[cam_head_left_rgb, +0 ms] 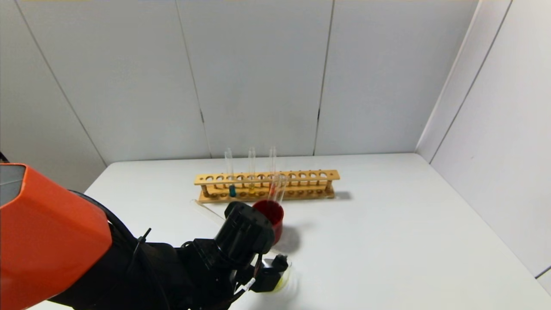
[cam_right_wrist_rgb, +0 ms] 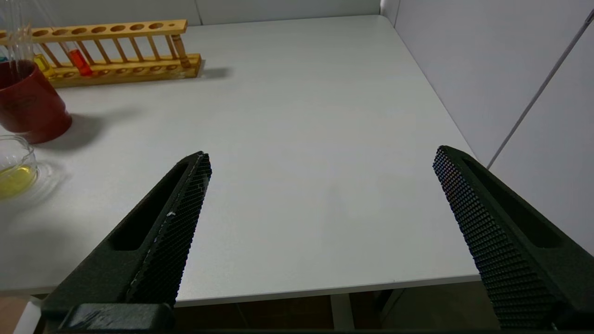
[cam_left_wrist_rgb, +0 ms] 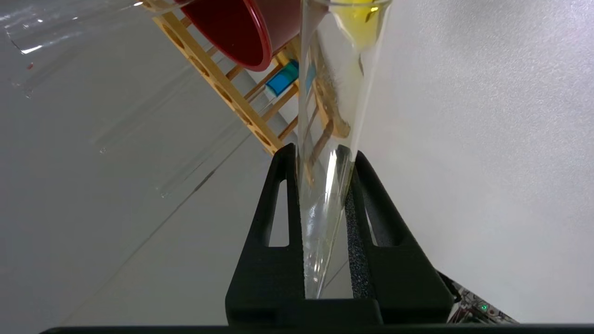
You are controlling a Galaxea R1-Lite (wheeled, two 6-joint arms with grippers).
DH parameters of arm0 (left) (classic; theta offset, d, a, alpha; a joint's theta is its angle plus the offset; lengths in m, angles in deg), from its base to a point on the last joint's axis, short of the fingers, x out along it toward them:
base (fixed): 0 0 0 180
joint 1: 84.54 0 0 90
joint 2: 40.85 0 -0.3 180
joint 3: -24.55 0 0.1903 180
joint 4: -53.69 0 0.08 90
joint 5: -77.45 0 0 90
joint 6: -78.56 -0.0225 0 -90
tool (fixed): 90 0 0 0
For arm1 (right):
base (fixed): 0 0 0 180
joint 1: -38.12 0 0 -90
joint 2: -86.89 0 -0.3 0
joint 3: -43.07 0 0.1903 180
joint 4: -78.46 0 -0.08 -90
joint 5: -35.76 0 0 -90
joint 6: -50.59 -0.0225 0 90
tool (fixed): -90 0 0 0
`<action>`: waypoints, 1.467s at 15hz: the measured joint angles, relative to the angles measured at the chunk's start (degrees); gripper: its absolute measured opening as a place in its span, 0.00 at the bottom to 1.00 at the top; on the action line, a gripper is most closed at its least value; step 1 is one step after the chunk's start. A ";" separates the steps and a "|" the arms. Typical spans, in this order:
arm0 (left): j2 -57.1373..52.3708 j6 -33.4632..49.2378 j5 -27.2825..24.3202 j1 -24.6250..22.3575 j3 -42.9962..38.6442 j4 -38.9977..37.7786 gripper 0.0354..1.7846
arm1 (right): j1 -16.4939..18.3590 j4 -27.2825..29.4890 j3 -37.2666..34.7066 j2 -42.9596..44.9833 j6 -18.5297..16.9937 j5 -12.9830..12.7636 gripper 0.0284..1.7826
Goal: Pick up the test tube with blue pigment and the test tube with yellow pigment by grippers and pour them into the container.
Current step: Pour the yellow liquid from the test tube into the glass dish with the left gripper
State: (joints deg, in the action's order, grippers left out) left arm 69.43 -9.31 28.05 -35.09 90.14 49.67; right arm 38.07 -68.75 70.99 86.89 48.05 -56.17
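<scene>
My left gripper (cam_left_wrist_rgb: pixel 320 153) is shut on the test tube with yellow pigment (cam_left_wrist_rgb: pixel 332 116), which is tilted; yellow liquid shows at its far end. In the head view this gripper (cam_head_left_rgb: pixel 269 275) sits low at the table's near side, right beside the container (cam_head_left_rgb: pixel 287 279), a low glass beaker with yellow liquid in it (cam_right_wrist_rgb: pixel 14 172). The test tube with blue pigment (cam_head_left_rgb: pixel 232 189) stands in the wooden rack (cam_head_left_rgb: pixel 301 175) and also shows in the left wrist view (cam_left_wrist_rgb: pixel 281 82). My right gripper (cam_right_wrist_rgb: pixel 322 157) is open and empty over the table's near right edge.
A dark-red cup (cam_head_left_rgb: pixel 270 215) with clear tubes leaning in it stands between the rack and the beaker. The rack also holds a yellow tube (cam_head_left_rgb: pixel 252 187) and a red tube (cam_right_wrist_rgb: pixel 80 62). The clear tube (cam_head_left_rgb: pixel 208 212) left of the cup is the one in my left gripper.
</scene>
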 joint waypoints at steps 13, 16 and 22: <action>-0.63 -6.17 3.47 3.36 -0.11 0.09 0.16 | -0.02 0.02 0.00 0.00 0.00 0.00 0.98; -0.29 -6.69 4.61 3.54 -0.05 0.11 0.16 | -0.02 0.02 0.00 0.00 0.00 0.02 0.98; -0.61 -10.72 8.94 5.07 0.09 0.06 0.16 | -0.02 0.02 0.00 0.00 0.00 0.02 0.98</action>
State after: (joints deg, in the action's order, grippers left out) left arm 68.82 -20.03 36.98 -30.02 90.22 49.73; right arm 38.05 -68.72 70.99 86.89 48.05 -56.14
